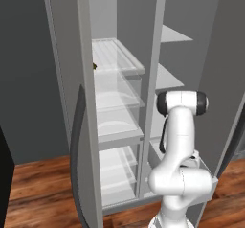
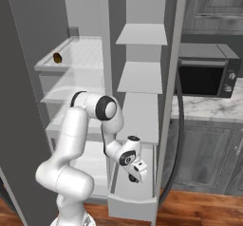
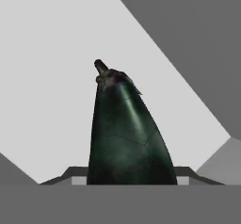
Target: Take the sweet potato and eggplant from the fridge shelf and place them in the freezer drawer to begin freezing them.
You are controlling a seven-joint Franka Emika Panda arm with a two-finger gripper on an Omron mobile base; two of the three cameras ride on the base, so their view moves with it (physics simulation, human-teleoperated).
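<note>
The eggplant [image 3: 124, 133], glossy and near-black with its stem pointing away, rises between my fingers in the hand view and hides their tips. In the right base view my gripper [image 2: 137, 175] hangs low over the pale floor of the open freezer drawer [image 2: 132, 202], shut on the eggplant. The sweet potato [image 2: 57, 58], a small brown lump, lies at the left front edge of the ribbed fridge shelf [image 2: 88, 49]. In the left base view the sweet potato [image 1: 94, 66] peeks out at the left edge of the same shelf [image 1: 117, 54].
Clear bins [image 1: 117, 95] sit under the shelf. White shelves [image 2: 141, 34] fill the right compartment. The open fridge door [image 1: 79, 150] stands at the left. A black microwave [image 2: 204, 75] rests on the marble counter [image 2: 209, 107] to the right.
</note>
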